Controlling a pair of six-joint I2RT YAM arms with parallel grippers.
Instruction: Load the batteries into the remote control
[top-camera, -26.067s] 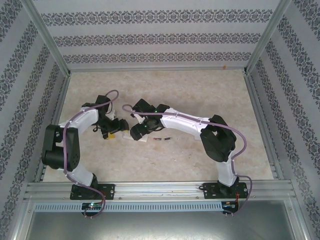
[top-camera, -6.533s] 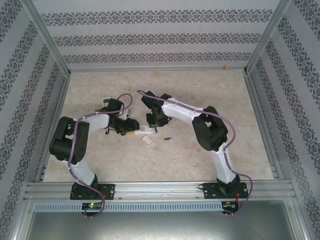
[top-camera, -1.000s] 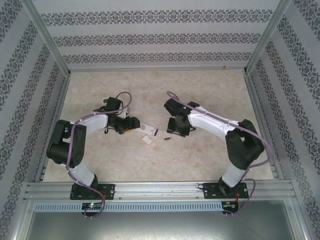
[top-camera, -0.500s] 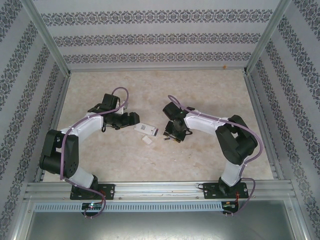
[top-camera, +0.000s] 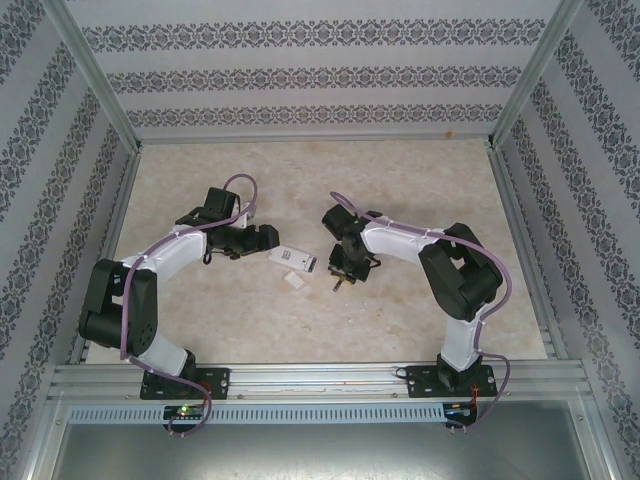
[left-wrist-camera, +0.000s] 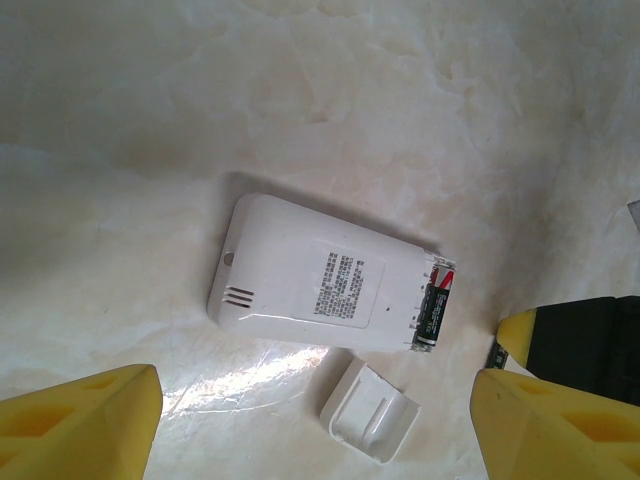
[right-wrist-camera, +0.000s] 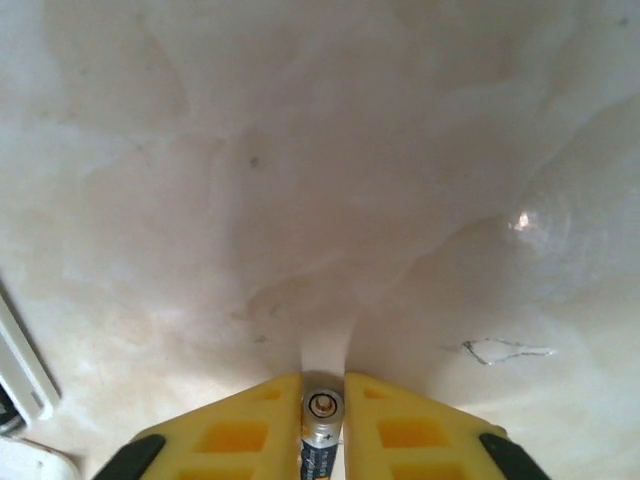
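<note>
Two batteries are counted: one battery (left-wrist-camera: 436, 303) and a second battery (right-wrist-camera: 322, 430). One remote (left-wrist-camera: 320, 285), one cover (left-wrist-camera: 372, 412) and two arms (top-camera: 165, 255) (top-camera: 400, 238) are seen.

Counter (top-camera: 300, 170) was cream-beige, marbled with paler veining. Remote (left-wrist-camera: 310, 285) was white, its label printed grey. Loose cover (left-wrist-camera: 370, 412) was white. Battery (right-wrist-camera: 322, 432) was black with a silvery tip. Fingers (right-wrist-camera: 250, 432) were yellow. Arms (top-camera: 400, 240) were white and black, cables (top-camera: 240, 184) purple. Walls (top-camera: 320, 75) were white with dark floral bands.

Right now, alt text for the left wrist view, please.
A white rectangular plastic remote control lies back-up on the pale marbled table, one dark battery seated in its open compartment. Its detached white cover lies beside it, between the yellow fingers of the open left hand.
</note>
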